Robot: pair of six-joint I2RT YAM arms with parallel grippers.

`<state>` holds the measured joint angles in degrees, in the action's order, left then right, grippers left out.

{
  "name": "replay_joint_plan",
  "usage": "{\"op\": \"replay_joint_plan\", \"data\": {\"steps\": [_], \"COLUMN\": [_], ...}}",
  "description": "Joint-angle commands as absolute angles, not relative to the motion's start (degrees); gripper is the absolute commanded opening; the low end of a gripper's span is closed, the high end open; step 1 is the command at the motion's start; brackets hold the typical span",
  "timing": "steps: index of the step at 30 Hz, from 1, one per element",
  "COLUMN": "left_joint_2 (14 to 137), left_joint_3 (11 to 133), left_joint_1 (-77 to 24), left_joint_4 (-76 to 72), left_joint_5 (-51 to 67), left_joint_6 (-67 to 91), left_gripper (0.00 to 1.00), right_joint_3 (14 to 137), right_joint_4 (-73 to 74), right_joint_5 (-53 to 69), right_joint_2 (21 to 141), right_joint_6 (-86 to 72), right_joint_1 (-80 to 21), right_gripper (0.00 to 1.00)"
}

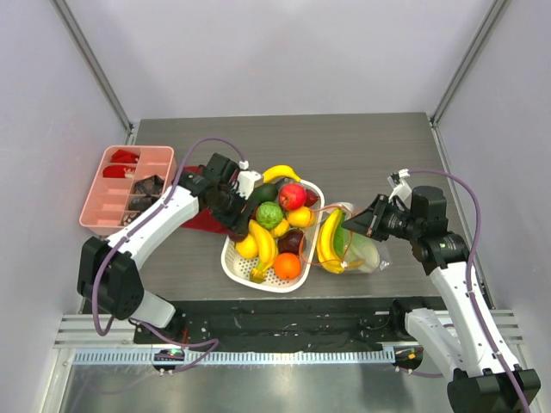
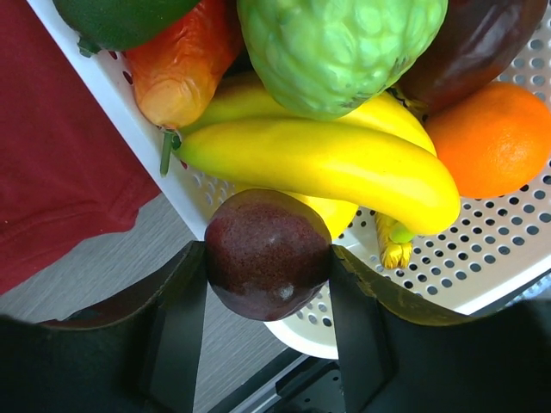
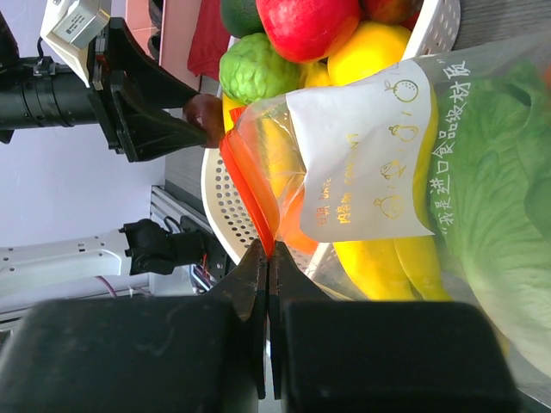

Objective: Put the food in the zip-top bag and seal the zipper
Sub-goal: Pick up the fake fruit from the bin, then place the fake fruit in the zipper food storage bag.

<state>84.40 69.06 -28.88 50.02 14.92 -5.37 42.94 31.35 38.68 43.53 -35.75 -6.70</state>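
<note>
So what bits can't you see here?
Top view: the round dark purple fruit cannot be picked out beneath the left claw.
Right wrist view: the red-orange zipper strip vanishes inside the shut right claw; no slider shows.
Top view: things in the pink plastic tray are too small to name.

food: dark purple fruit (image 2: 267, 254) pinched in left gripper (image 2: 267, 288) at rim of the white basket (image 2: 482, 258); bananas (image 2: 327, 163), green bumpy fruit (image 2: 336, 47), orange (image 2: 495, 138), red apple (image 1: 293, 196) heaped in basket | zip-top bag (image 3: 362, 172): clear, beside basket, mouth open — banana (image 1: 330, 241) and cabbage (image 3: 499, 224) inside | zipper (image 3: 250, 176): red-orange, unsealed, edge pinched by right gripper (image 3: 267, 258)
</note>
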Motion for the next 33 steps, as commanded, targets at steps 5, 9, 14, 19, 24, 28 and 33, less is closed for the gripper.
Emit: {"op": "replay_joint_plan", "data": {"steps": [5,9,14,19,24,28,33], "left_joint_2": [81.92,79.81,81.21,86.04,91.57,95.09,97.29], "left_joint_3": [75.31,78.92,89.27,93.43,91.85,89.48,87.19], "left_joint_1": [-29.09,-29.44,-37.32,-48.94,-55.54,-56.60,-56.78], "left_joint_4": [54.22,54.93,52.39,41.08,32.54,27.95,21.89], "left_joint_5": [15.02,19.24,24.07,23.65,20.66,18.30,16.17], "left_joint_6": [-5.10,-4.40,-0.98,5.18,12.03,18.62,23.72], "left_gripper": [0.41,0.40,0.41,0.43,0.41,0.38,0.39], "right_joint_3": [45.26,45.26,45.44,44.74,44.82,45.53,45.53], "right_joint_4": [29.53,29.53,29.44,28.30,28.04,27.78,26.90], "right_joint_5": [38.32,38.58,38.93,39.64,40.16,41.57,43.33], "right_joint_2": [43.50,43.24,43.24,42.89,41.93,41.49,41.66], "right_joint_6": [-34.63,-34.80,-35.33,-36.47,-37.70,-38.58,-39.64], "right_joint_1": [-6.94,-6.94,-6.94,-6.94,-6.94,-6.86,-6.86], "right_gripper": [0.01,0.01,0.01,0.01,0.01,0.01,0.01]}}
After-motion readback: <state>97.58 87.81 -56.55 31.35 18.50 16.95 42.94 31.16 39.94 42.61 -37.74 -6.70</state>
